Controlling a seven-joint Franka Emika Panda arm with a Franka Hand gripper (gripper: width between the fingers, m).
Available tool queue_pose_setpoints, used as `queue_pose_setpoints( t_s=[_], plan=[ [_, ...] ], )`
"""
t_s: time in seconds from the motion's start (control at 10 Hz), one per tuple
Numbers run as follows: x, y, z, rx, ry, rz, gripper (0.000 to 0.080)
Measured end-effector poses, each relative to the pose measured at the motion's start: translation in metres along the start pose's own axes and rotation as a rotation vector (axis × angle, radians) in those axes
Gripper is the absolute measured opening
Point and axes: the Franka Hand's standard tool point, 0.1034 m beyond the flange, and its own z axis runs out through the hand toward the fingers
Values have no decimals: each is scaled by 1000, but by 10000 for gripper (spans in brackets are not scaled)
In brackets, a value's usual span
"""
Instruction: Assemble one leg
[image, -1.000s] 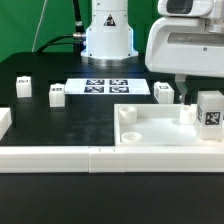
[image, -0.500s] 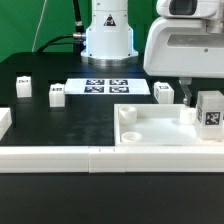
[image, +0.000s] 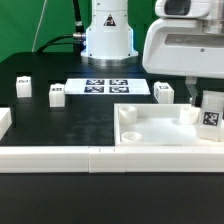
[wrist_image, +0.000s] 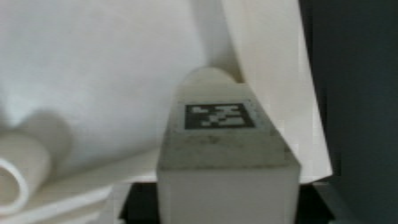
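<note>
Gripper fingers hang from the big white wrist housing over the tray's near corner at the exterior view's right, closed on the leg, which stands upright with its long axis vertical and its marker tag facing the camera. Going from the exterior view's left toward the tray: a small white post stands well apart from it on the black table, a second post stands nearer, then the marker board lies flat just behind the tray, and a third post stands beside the board's end, close behind the tray. Round raised sockets show inside the tray's corners. From the wrist view the leg fills the middle, tag toward the lens, against the tray's white wall.
</note>
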Motion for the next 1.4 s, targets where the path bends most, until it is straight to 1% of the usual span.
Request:
queue_pose_setpoints(
  t_s=[0.4, 0.7, 0.8, 1.0, 1.2, 1.3, 1.4],
  plan=[
    [2, 4, 1, 3, -2, 494, 291],
    [-2, 5, 2, -6, 15, 909, 291],
    [-2, 5, 2, 0, 10, 1062, 291],
    [-2, 6, 2, 12, -7, 1287, 291],
    [-2, 6, 2, 14, -11, 1288, 291],
    [-3, 5, 2, 13, -11, 1264, 405],
    [-3, 5, 2, 14, -10, 1223, 558]
  ],
)
